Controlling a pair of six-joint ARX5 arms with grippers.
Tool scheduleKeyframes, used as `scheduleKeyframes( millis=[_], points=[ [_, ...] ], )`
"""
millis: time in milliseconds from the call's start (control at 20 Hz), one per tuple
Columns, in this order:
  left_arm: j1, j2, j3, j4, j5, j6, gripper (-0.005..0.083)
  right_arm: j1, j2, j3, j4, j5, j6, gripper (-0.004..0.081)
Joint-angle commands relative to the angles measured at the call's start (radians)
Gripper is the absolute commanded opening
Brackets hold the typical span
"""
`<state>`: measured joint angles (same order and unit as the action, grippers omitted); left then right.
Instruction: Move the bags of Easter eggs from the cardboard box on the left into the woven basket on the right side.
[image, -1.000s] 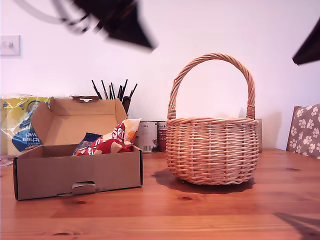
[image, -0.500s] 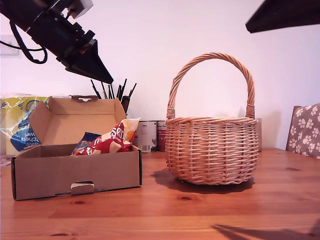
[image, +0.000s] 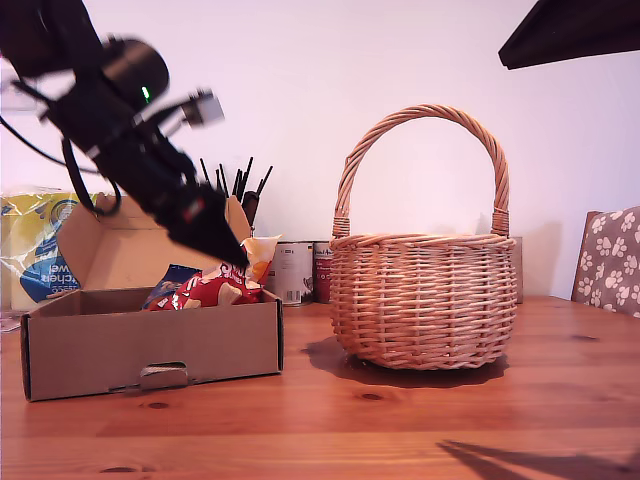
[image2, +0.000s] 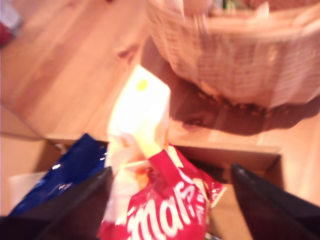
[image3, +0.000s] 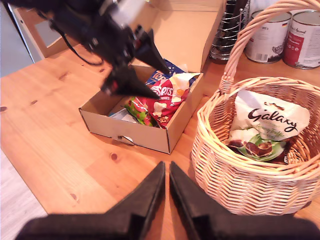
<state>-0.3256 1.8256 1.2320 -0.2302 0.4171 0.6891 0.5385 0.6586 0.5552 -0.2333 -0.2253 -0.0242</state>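
Note:
The cardboard box (image: 150, 345) (image3: 145, 135) stands at the exterior view's left with its lid up. A red-white-orange bag (image: 215, 288) (image2: 175, 205) (image3: 160, 102) sticks up from it beside a dark blue bag (image: 175, 275) (image2: 70, 170). My first gripper (image: 228, 255) (image2: 171, 172) (image3: 164, 85) is open, low over the box, one finger on each side of the red bag's top. The woven basket (image: 425, 300) (image3: 240, 175) (image2: 240, 65) holds a white-green bag (image3: 265, 125). My second gripper (image: 570, 30) (image3: 166, 167) hangs shut, high above the table, holding nothing.
Behind the box, a yellow-blue paper towel pack (image: 35, 250) lies at the exterior view's left. A holder of black utensils (image: 225, 185) (image3: 230, 30) and two tins (image: 300, 270) (image3: 270, 30) stand there too. A paw-print chair back (image: 610, 260) shows at the exterior view's right edge.
My first arm has swung from the top of the exterior view down and left to the box, ending at the red bag. My second gripper has barely moved in the last half second.

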Motion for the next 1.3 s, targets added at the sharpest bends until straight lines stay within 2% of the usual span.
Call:
scheduleKeyframes(
  millis=[0, 150, 400, 500, 550, 700, 750, 950, 1250],
  points=[
    [0.007, 0.041, -0.011, 0.040, -0.001, 0.026, 0.0765, 0.002, -0.003, -0.016, 0.004, 0.002, 0.001, -0.0011],
    [0.008, 0.105, -0.011, 0.092, -0.024, 0.026, 0.0765, 0.002, -0.003, -0.016, 0.003, 0.001, 0.001, -0.0011],
    [0.008, 0.177, -0.011, 0.070, -0.037, 0.018, 0.0762, 0.002, -0.003, -0.016, 0.003, 0.001, 0.001, -0.0011],
    [0.006, 0.177, -0.011, 0.059, -0.057, 0.002, 0.0722, 0.002, -0.003, -0.016, 0.000, 0.001, 0.001, -0.0011],
    [0.006, 0.169, -0.011, 0.049, -0.068, -0.009, 0.0644, 0.002, -0.002, -0.016, -0.002, 0.001, 0.001, -0.0011],
    [0.002, 0.148, -0.008, 0.008, -0.085, -0.009, 0.0214, 0.002, -0.002, -0.016, -0.004, 0.002, 0.001, -0.0011],
    [0.002, 0.137, -0.007, -0.005, -0.085, -0.009, 0.0154, 0.002, -0.002, -0.016, -0.004, 0.002, 0.001, -0.0011],
    [0.002, 0.075, -0.005, -0.055, -0.085, -0.018, 0.0147, 0.002, -0.002, -0.016, -0.010, 0.005, 0.001, -0.0011],
    [0.003, -0.111, -0.005, -0.059, -0.079, -0.045, 0.0147, 0.002, -0.002, -0.016, -0.026, 0.019, 0.001, -0.0011]
  ],
)
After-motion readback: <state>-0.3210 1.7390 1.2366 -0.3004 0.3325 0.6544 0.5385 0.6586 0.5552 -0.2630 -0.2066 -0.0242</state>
